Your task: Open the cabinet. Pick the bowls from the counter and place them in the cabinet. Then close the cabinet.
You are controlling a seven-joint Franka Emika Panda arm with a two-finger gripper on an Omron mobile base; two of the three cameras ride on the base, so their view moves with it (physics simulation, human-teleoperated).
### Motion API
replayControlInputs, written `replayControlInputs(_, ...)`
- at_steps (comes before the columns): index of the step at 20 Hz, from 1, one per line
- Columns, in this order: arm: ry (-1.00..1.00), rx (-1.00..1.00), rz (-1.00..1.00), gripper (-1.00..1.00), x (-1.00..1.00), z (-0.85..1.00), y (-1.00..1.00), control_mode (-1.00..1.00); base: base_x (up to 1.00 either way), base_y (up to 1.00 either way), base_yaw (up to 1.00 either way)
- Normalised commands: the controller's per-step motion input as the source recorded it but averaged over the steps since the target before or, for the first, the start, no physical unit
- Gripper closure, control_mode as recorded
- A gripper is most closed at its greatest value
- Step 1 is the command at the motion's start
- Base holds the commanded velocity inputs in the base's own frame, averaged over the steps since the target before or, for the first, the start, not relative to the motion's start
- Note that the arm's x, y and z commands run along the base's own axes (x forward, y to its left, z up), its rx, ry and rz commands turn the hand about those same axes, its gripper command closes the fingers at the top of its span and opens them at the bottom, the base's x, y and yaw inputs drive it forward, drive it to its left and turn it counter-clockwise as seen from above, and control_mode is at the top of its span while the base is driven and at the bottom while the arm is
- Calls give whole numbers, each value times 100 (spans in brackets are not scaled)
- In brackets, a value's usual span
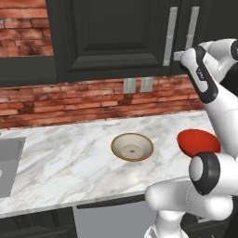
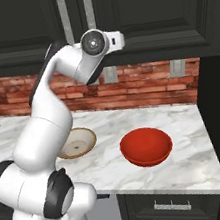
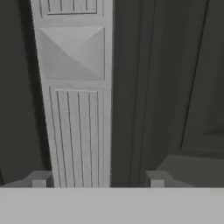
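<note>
**Tool at the cabinet handle, doors shut, both bowls on the tabletop**

I judged the task to be in its first step. The cabinet (image 1: 111, 42) had both doors flush and shut in the two base views, so opening was not yet done. Placing the bowls and closing up were all left.

The tool (image 3: 98, 179) was raised to the cabinet front. In the hand view its two fingertips (image 3: 39, 180) stood one on each side of a ribbed silver bar handle (image 3: 74, 109), with a visible gap on the right side of the bar. I read the jaws as apart and straddling the handle, not clamped on it; I couldn't tell whether either pad touched the bar.

Cabinet: dark charcoal, raised-panel doors, two long vertical silver handles side by side where the doors meet, mounted above the brick backsplash (image 1: 93, 100).

Bowls: the tan-rimmed bowl (image 1: 132, 147), cream and speckled inside, sat upright near the middle of the marble tabletop (image 1: 69, 158). The red bowl (image 2: 145, 146), glossy and plain, sat upright to its right, apart from it. Neither touched the arm.

A grey sink basin (image 1: 9, 165) lay at the far left of the tabletop.
</note>
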Motion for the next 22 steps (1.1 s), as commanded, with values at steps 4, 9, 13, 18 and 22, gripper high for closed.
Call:
replayControlInputs(4,-31,0,-10,-100,51,0,55,-100,0,0,0)
replayControlInputs(9,-16,0,-8,100,90,0,16,-100,0,0,0)
replayControlInputs(13,-5,0,0,100,78,0,5,-100,0,0,0)
replayControlInputs(18,0,0,4,100,17,0,-9,-100,0,0,0)
replayControlInputs(22,-2,6,-16,100,-66,0,-49,-100,0,0,0)
